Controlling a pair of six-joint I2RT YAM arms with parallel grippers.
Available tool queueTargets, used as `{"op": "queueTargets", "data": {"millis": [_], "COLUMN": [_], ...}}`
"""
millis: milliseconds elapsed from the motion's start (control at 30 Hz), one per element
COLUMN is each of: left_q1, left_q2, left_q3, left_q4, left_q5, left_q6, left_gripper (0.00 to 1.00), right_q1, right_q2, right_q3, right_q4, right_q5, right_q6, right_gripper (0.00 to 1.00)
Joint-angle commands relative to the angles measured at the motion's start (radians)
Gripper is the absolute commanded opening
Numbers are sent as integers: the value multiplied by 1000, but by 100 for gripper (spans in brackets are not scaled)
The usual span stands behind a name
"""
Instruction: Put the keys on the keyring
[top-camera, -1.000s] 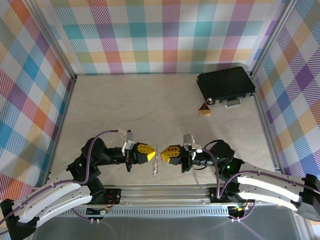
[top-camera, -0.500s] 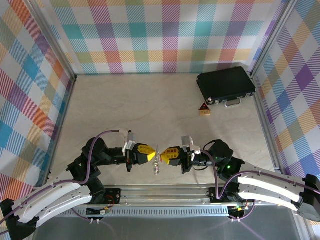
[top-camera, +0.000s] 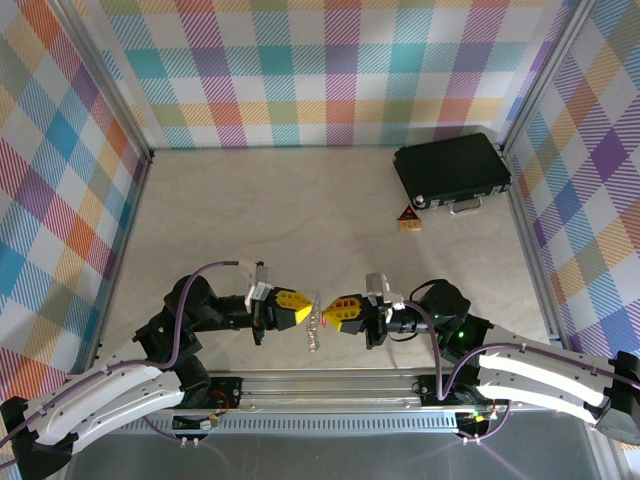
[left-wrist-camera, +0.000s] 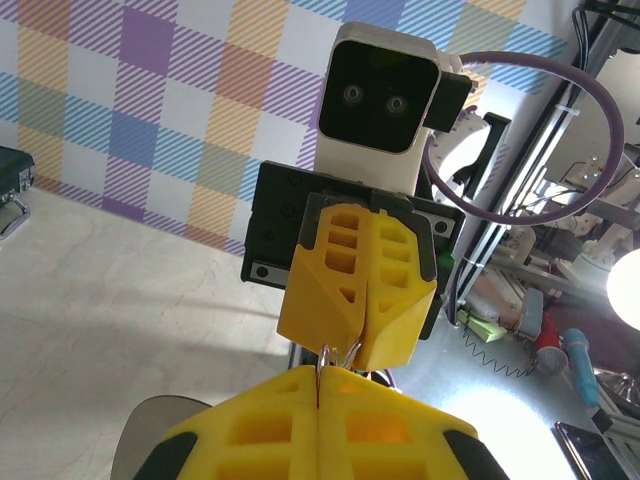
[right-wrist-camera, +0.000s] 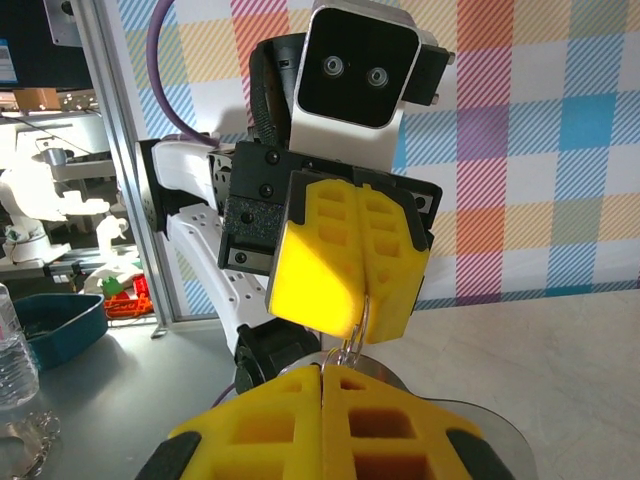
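Note:
The silvery keyring (top-camera: 314, 326) hangs between the two yellow-fingered grippers, well above the table near its front edge. My left gripper (top-camera: 304, 310) is shut on the upper part of the keyring's wire. My right gripper (top-camera: 328, 308) faces it tip to tip and is shut on the same wire. In the left wrist view, thin wire loops (left-wrist-camera: 342, 355) run from the right gripper's fingers (left-wrist-camera: 355, 300) into the seam of my own shut fingers. In the right wrist view, the keyring (right-wrist-camera: 356, 325) comes down out of the left gripper's fingers (right-wrist-camera: 345, 265) to my own tips. The keys are hidden.
A black case (top-camera: 452, 170) lies at the back right by the wall. A small orange-brown triangular block (top-camera: 407, 218) sits just in front of it. Plaid walls enclose the table on three sides. A metal rail (top-camera: 330, 385) runs along the front edge.
The right gripper has crept a little to the right, widening the gap to the left gripper. The keyring between them has shifted slightly. Both grippers have stayed shut.

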Motion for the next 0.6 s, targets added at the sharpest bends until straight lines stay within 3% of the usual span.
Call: {"op": "queueTargets", "data": {"millis": [0, 567], "left_q1": [-1, 0], "left_q2": [-11, 16], "left_q3": [32, 39], "left_q4": [58, 83], "left_q5": [-11, -7], "left_q6": [-5, -25], "left_gripper": [0, 0], "right_q1": [12, 20], "right_q2": [-22, -35], "right_q3": [45, 48], "right_q4": [8, -27], "right_q5": [-57, -53], "right_q6": [-8, -39], "right_gripper": [0, 0]}}
